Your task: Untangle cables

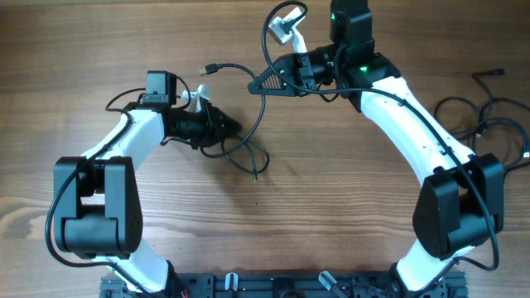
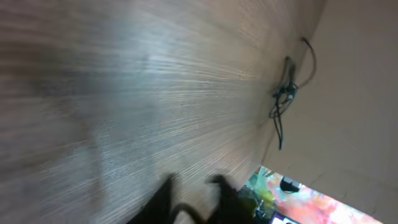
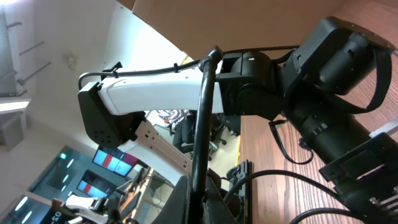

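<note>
Thin black cables (image 1: 248, 136) lie tangled at the table's middle, with a plug end (image 1: 211, 69) pointing to the far left. My left gripper (image 1: 230, 132) is down in that tangle. In the blurred left wrist view its dark fingers (image 2: 163, 198) stand apart, and a cable strand (image 2: 186, 210) arcs between them. My right gripper (image 1: 258, 81) is shut on one cable, which sticks out to the left of it and hangs down toward the tangle. The right wrist view has that cable (image 3: 202, 112) rising straight out of the closed right gripper (image 3: 200, 198).
A second bunch of black cables (image 1: 489, 116) lies at the table's right edge and shows far off in the left wrist view (image 2: 285, 93). The left arm's white link (image 3: 161, 93) fills much of the right wrist view. Both arm bases stand at the near edge.
</note>
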Tool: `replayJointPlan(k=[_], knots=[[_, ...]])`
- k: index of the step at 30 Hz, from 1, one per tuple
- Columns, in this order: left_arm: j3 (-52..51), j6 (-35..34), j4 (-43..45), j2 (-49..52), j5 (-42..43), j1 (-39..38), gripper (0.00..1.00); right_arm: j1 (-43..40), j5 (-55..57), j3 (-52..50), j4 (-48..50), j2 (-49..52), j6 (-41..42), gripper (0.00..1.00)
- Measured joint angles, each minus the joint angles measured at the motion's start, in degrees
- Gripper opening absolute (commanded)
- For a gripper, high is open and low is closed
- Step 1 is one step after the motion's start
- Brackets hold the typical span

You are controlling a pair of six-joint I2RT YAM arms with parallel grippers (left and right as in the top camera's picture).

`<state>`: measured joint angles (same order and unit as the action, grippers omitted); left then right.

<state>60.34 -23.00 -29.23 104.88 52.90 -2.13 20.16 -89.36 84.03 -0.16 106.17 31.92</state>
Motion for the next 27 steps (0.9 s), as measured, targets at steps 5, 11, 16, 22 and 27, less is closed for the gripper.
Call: replayJointPlan(k=[5,11,16,22,27], knots=[[-0.02,-0.28,-5.14,0.0,-5.68,0.0,0.86,-0.02,0.0,0.0,0.28,0.0,0.0,0.05],[-0.02,-2.01,-5.92,0.0,5.14,0.0,0.89,0.0,0.0,0.0,4.11,0.0,5.81,0.04],[-0.02,-8.07,-6.1,0.0,13.49,0.0,0.63,-0.02,0.0,0.0,9.57,0.0,11.87,0.05],[-0.02,-10.54,-6.19,0.0,16.55,0.0,0.48,-0.02,0.02,0.0,9.66,0.0,13.31,0.05],[-0.02,-10.78,-6.16,0.0,17.77,0.0,0.46,0.0,0.0,0.0,9.66,0.0,13.31,0.05]])
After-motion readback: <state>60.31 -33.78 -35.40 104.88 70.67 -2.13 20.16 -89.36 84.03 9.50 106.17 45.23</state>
